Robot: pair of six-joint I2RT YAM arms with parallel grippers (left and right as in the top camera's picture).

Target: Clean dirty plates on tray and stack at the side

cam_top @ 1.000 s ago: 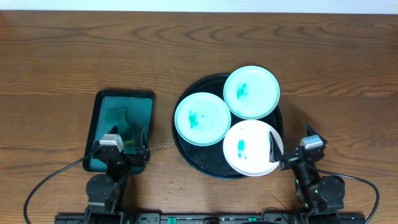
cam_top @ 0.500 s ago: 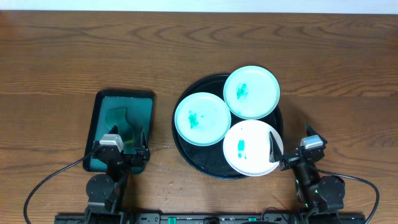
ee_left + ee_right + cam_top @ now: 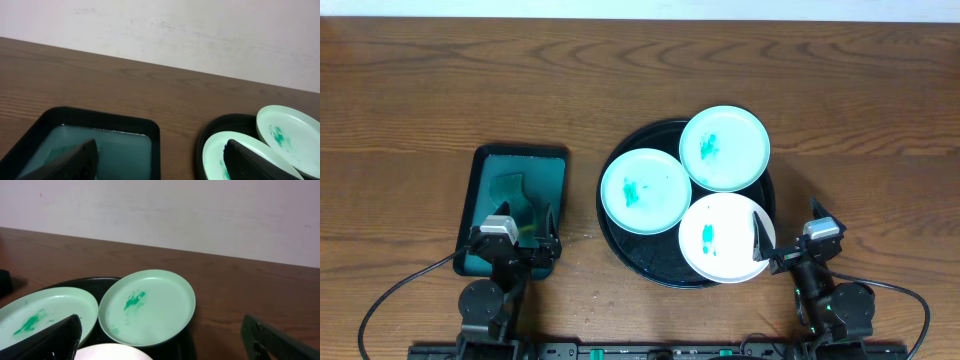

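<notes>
The black tray (image 3: 645, 262) holds three plates with teal smears: a mint plate (image 3: 646, 191) at left, a mint plate (image 3: 724, 148) at the back, and a white plate (image 3: 720, 240) at front right. My right gripper (image 3: 788, 228) is open and empty at the tray's front right, one finger over the white plate's edge. In the right wrist view (image 3: 165, 350) both mint plates (image 3: 147, 305) (image 3: 45, 312) and the white plate's rim (image 3: 112, 353) show. My left gripper (image 3: 515, 230) is open and empty over the teal tray's near end; it also shows in the left wrist view (image 3: 160, 170).
A rectangular teal tray (image 3: 555, 170) with a green sponge (image 3: 508, 192) lies left of the black tray. Bare wooden table (image 3: 620, 80) runs behind and to both sides. A pale wall (image 3: 200, 30) stands beyond the far edge. Cables (image 3: 390, 300) trail at the front.
</notes>
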